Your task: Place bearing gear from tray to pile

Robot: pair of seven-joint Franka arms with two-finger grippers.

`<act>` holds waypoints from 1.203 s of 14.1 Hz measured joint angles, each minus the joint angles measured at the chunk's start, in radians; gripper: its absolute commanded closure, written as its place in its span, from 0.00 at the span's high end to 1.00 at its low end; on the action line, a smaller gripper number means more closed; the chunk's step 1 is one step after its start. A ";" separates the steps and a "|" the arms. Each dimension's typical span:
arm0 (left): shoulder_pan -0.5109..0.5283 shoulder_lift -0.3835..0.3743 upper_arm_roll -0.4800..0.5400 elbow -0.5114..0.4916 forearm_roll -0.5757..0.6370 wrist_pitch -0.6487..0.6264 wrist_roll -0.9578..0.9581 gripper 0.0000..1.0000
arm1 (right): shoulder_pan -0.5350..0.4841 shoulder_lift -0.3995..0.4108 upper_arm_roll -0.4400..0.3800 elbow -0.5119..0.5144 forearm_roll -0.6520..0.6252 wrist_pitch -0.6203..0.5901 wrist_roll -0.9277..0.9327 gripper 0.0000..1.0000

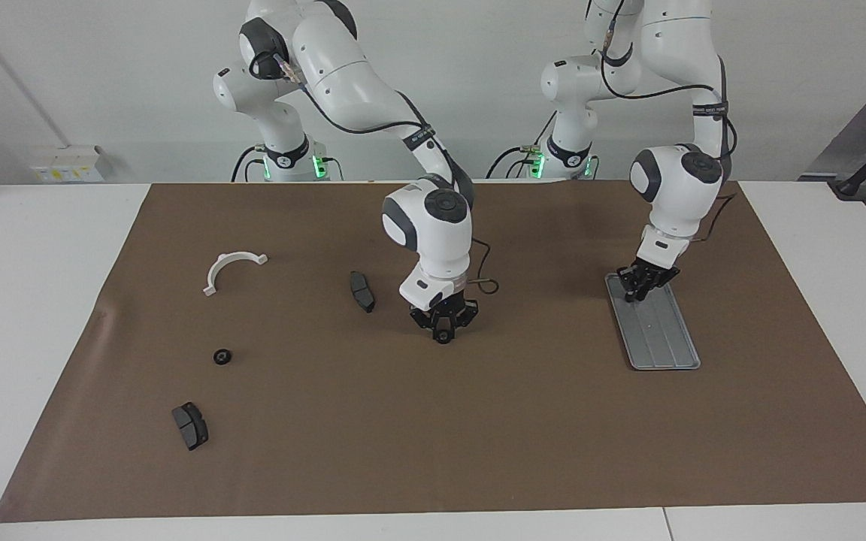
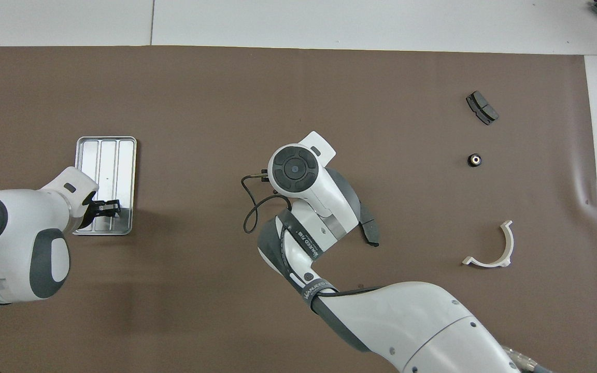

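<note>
Facing view: the left claw hangs low over the end of the tray that lies nearest the robots, fingertips slightly apart. Whether anything sits between them I cannot tell. The rest of the ridged tray stretches away from this claw, farther from the robots.

Well apart from it, toward the right arm's end of the table, a white half-ring bracket lies on the brown mat. A dark brake pad lies just beside the right claw, slightly nearer the robots.

The right claw is low over the middle of the mat, its fingers drawn in and pinching a small black bearing gear. In the overhead view its wrist hides both the claw and the gear.

Farther out than the right claw, toward the right arm's end, a second bearing gear sits alone on the mat. Farthest out lies a second brake pad.
</note>
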 measured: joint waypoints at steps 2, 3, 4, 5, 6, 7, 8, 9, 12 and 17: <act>0.000 0.002 0.000 0.004 0.000 0.000 0.000 0.08 | 0.000 0.000 -0.006 0.004 -0.001 -0.010 0.000 0.00; -0.001 0.005 0.000 0.011 0.000 0.000 0.000 0.06 | -0.002 -0.001 -0.013 0.006 -0.003 -0.011 0.000 0.00; -0.003 0.011 0.000 0.027 0.000 -0.007 -0.001 0.06 | -0.009 -0.009 -0.023 0.009 -0.004 -0.014 0.000 0.00; -0.007 0.018 0.000 0.056 0.000 -0.027 -0.008 0.06 | -0.028 -0.025 -0.029 0.011 -0.006 -0.029 -0.001 0.00; -0.013 0.029 -0.001 0.102 0.000 -0.069 -0.025 0.06 | -0.058 -0.052 -0.032 0.014 -0.008 -0.064 -0.016 0.00; -0.025 0.041 -0.001 0.158 0.000 -0.114 -0.058 0.06 | -0.094 -0.088 -0.033 0.013 -0.008 -0.105 -0.052 0.00; -0.047 0.054 -0.002 0.210 0.000 -0.148 -0.105 0.06 | -0.131 -0.128 -0.034 0.005 -0.008 -0.139 -0.094 0.00; -0.080 0.067 -0.003 0.253 0.000 -0.171 -0.165 0.06 | -0.171 -0.171 -0.034 -0.019 -0.008 -0.164 -0.150 0.00; -0.215 0.093 -0.007 0.301 0.000 -0.185 -0.361 0.06 | -0.300 -0.290 -0.035 -0.155 -0.007 -0.177 -0.358 0.00; -0.438 0.110 -0.010 0.359 0.000 -0.185 -0.644 0.06 | -0.419 -0.378 -0.034 -0.373 -0.001 -0.127 -0.532 0.00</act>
